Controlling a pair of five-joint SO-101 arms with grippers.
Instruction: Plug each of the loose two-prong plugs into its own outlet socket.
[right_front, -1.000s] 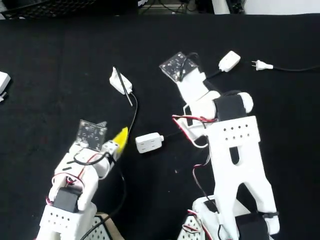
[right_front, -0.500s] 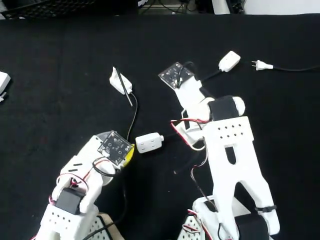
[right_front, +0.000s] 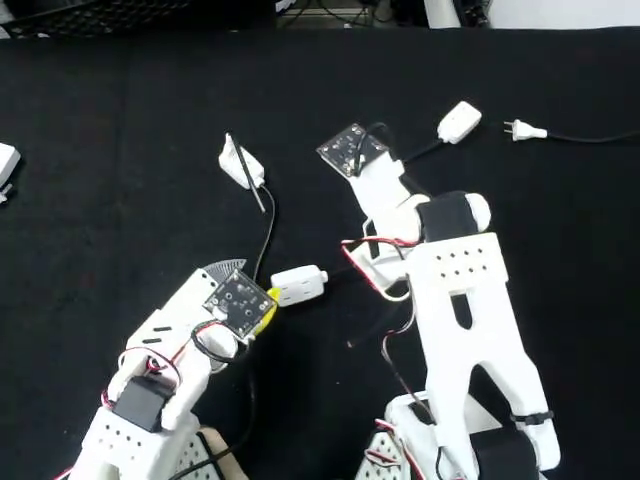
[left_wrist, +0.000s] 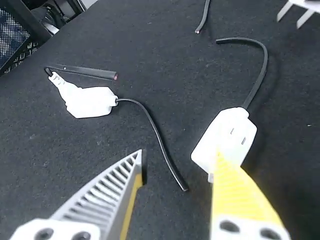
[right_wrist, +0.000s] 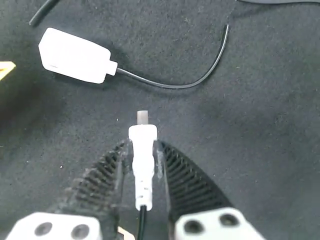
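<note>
My right gripper (right_wrist: 141, 146) is shut on a white two-prong plug (right_wrist: 143, 134), prongs pointing away toward a white outlet socket (right_wrist: 75, 62) a short way off. In the high view this socket (right_front: 298, 285) lies at the table's middle, and my left gripper (right_front: 256, 280) stands open just left of it. In the left wrist view the yellow finger (left_wrist: 240, 200) overlaps the socket (left_wrist: 225, 137), and the grey finger (left_wrist: 110, 200) stands well apart. A second socket (right_front: 458, 122) and a loose plug (right_front: 522, 130) lie at the back right.
Another white plug piece (right_front: 240, 162) with a thin black cable (right_front: 268, 225) (left_wrist: 90, 101) lies left of centre, seen also from the left wrist. The right arm's body (right_front: 460, 300) covers the table's right front. A white object (right_front: 6, 165) sits at the left edge.
The left arm has swung right, bringing its open gripper up beside the middle socket. The right arm lowered slightly, then held still with the plug.
</note>
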